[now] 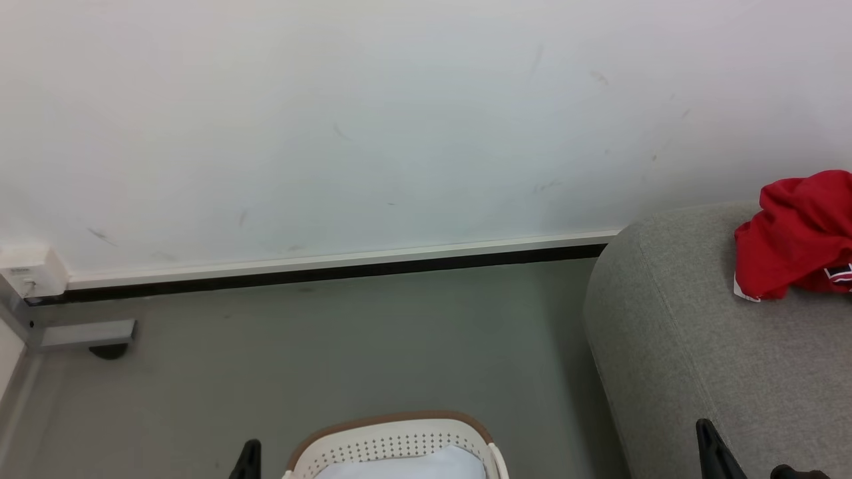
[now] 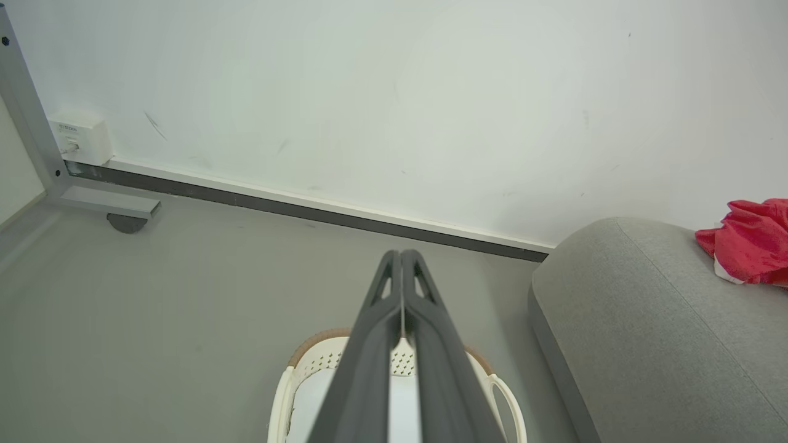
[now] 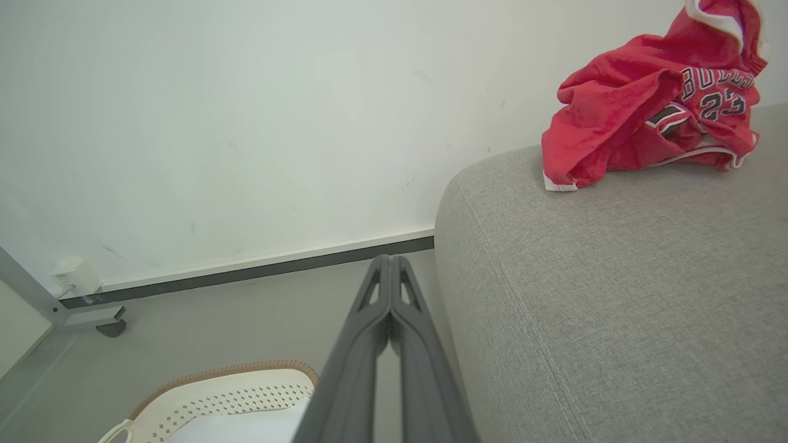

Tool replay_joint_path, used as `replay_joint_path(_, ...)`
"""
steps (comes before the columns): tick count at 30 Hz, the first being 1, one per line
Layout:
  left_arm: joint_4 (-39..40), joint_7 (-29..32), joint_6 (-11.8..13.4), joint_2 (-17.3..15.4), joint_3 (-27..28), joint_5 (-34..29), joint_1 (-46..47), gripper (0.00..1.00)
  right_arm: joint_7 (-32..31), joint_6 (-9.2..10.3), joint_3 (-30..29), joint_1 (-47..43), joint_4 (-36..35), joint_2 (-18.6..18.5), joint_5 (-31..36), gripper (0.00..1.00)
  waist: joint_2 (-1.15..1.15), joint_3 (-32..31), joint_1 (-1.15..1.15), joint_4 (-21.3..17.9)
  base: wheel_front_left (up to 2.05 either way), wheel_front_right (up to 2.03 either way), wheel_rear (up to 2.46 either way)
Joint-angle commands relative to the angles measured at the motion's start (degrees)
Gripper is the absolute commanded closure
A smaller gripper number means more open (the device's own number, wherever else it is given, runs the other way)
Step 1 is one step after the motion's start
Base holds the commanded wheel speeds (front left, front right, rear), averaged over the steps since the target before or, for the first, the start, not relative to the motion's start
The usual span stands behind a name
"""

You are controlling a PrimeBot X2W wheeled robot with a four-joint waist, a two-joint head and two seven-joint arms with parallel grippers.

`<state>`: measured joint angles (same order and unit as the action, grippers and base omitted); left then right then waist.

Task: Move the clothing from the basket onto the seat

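- One crumpled red bundle of clothing [image 3: 652, 111], black numerals showing, lies on the seat [image 3: 615, 277], near its rounded end by the wall [image 1: 399, 133].
- The basket [image 1: 393, 420] stands on the floor [image 1: 333, 346] beside the seat, apart from it.
- Left gripper [image 2: 401, 253]: fingers pressed together, holding nothing, beside the basket.
- Right gripper [image 3: 389, 258]: fingers likewise together, holding nothing, by the seat's side.

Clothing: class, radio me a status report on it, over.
Left end effector shut, empty; right end effector shut, empty. Red clothing heaped on seat. Basket interior, where visible, pale, no red seen. Nothing blocking.
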<state>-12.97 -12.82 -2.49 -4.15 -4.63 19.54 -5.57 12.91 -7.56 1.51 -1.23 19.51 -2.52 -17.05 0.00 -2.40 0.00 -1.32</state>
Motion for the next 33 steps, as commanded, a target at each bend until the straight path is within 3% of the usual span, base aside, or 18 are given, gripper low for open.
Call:
replay_joint_path(1, 0.64, 0.52, -0.18, -0.05, 0.66, 2.75, 1.68, 1.00, -0.54, 0.01, -0.46, 1.52, -1.20, -0.25, -2.81, 1.00, 0.00, 0.03, 0.00, 0.02, 0.00, 0.00, 0.00)
replay_joint_path(33, 0.10, 7.90, -2.16, 0.46, 4.82, 30.57, 5.84, 1.00, -8.02, 0.04, -3.46, 4.11, -3.10, -0.36, -31.56, 1.00, 0.00, 0.73, 0.00, 0.37, 0.00, 0.00, 0.00)
